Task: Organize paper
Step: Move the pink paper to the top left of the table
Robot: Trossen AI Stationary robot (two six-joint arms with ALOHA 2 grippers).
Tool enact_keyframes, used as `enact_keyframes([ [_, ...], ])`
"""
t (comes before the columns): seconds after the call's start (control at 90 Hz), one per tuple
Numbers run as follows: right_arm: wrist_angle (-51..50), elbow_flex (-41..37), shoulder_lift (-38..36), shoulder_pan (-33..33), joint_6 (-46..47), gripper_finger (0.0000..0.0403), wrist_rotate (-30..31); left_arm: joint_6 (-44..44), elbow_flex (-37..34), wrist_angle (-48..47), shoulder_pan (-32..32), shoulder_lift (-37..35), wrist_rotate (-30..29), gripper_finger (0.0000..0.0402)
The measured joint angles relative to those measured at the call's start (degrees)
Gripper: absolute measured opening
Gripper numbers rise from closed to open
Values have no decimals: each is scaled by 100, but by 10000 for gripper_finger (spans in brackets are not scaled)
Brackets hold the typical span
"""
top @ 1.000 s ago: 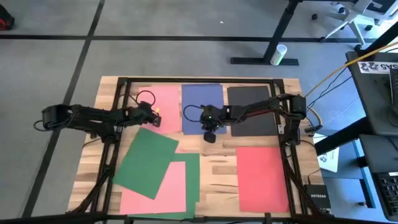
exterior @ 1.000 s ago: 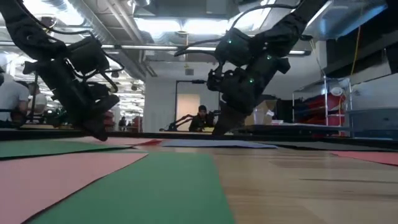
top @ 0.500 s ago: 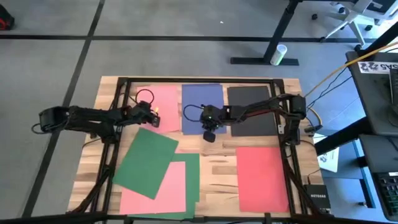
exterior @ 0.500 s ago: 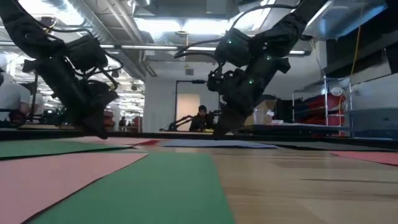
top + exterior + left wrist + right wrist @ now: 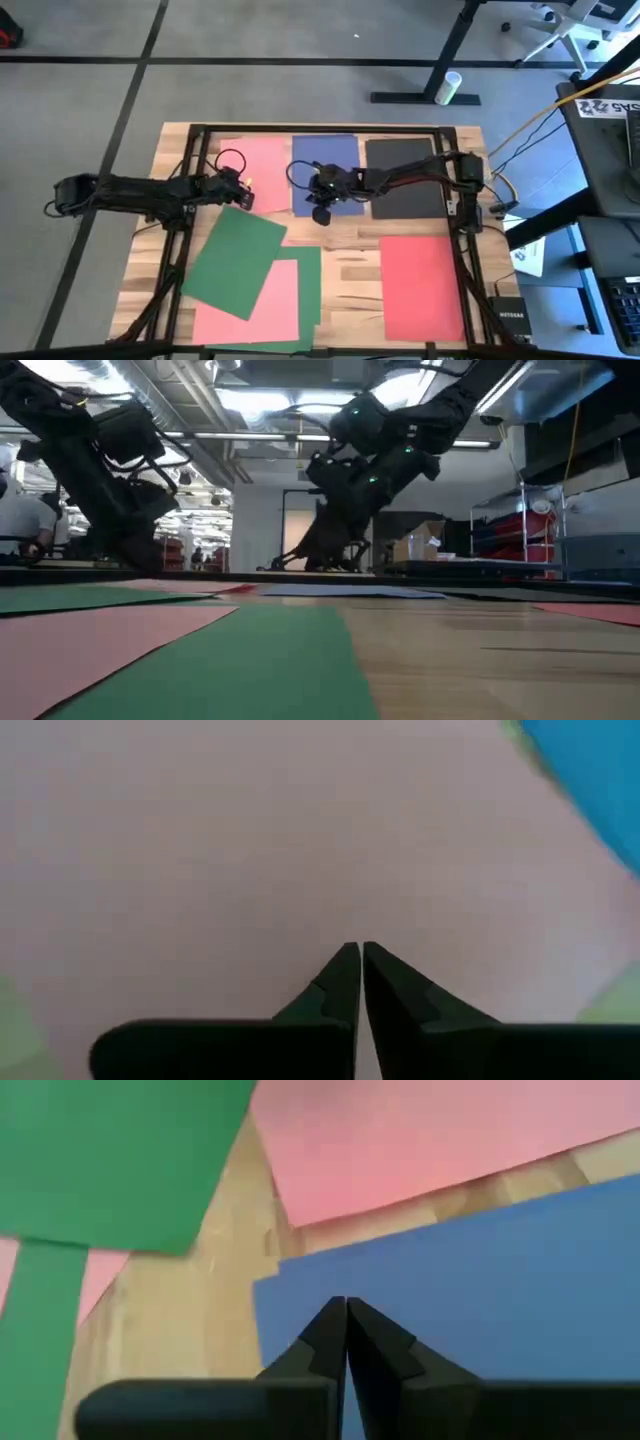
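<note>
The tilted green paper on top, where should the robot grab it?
Probably the tilted green paper is best taken at its near-left corner, coming from the left. It lies flat, but that corner sticks out toward the table edge, clear of the pink sheet beneath. The left pincer is closest.

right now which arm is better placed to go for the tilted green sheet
Left, probably. The left gripper hangs over the back pink sheet, right by the tilted green sheet's upper corner. The right gripper sits over the blue sheet, farther off. Both have their jaws shut.
</note>
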Motion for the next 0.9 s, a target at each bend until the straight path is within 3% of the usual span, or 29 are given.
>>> enact_keyframes([
  [0.2,-318,386,385,8,-95,0,-113,-204,423,-1123,-516,-66,52,0],
  [0.344,-325,398,393,8,-100,0,-118,-644,330,-1882,-692,-64,60,0],
  [0.589,-471,394,393,11,-100,0,-146,-1208,110,-1890,-618,-77,-117,0],
  [0.9,-661,394,393,120,-174,0,-106,-1193,100,-2032,-509,-81,-289,0],
])
